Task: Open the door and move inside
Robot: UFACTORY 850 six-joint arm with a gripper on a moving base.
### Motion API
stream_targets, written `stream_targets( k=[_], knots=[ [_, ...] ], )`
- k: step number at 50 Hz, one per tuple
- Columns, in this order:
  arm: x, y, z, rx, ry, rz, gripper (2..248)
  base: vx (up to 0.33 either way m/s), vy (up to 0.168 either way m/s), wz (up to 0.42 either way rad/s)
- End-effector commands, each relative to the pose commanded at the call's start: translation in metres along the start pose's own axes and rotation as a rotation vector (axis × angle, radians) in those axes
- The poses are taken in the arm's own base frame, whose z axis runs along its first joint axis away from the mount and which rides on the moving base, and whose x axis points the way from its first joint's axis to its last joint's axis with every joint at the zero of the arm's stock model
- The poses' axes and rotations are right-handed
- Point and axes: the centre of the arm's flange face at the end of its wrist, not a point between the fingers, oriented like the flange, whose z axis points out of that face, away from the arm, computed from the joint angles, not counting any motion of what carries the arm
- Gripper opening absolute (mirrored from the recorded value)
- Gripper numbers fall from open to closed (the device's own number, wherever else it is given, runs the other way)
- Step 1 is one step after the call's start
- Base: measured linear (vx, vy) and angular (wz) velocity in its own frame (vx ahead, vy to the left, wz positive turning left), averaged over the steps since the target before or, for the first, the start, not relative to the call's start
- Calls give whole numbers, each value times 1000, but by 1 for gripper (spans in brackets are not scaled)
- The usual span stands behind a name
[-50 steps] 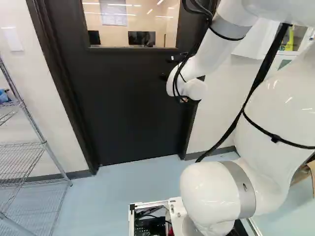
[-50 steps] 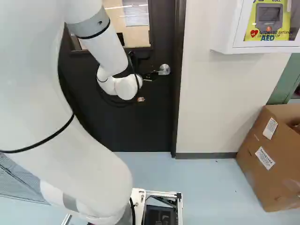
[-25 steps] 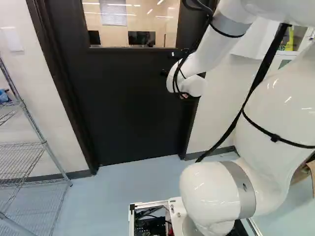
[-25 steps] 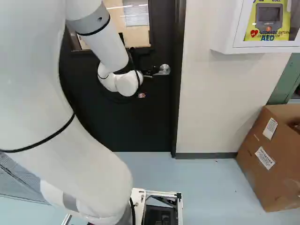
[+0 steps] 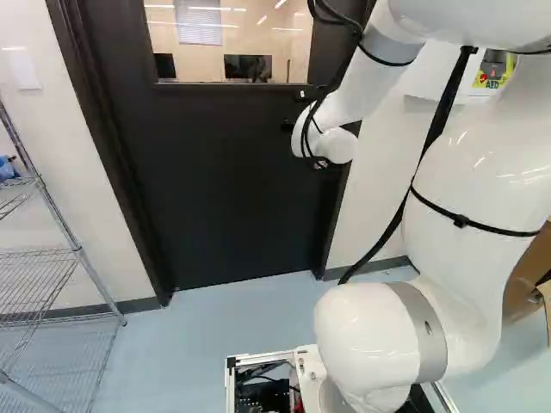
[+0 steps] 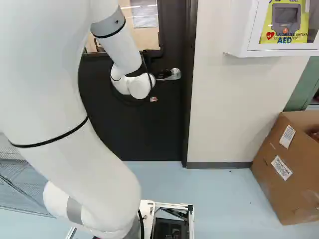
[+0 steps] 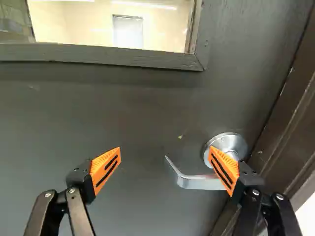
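Black door [image 5: 215,189] closed, with the gripper [image 6: 162,75] spread wide in front of it.
The silver handle [image 6: 175,74] sits at the upper middle of the right base view; in the wrist view one finger partly covers it, its lever reaching between the fingers.

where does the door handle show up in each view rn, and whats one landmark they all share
Right base view: handle upper middle, between the arm's wrist and the door frame.
Wrist view: ahead of the open gripper, partly behind one finger pad.
Left base view: not visible, probably hidden by the wrist.
Shared landmark: door window.
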Motion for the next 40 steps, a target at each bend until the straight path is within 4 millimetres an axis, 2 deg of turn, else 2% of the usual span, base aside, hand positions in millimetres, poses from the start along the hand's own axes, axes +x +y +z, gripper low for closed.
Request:
stream_targets(
  k=[40],
  knots=[
    [-42,2,13,-1,-85,7,247,0,0,0]
  ],
)
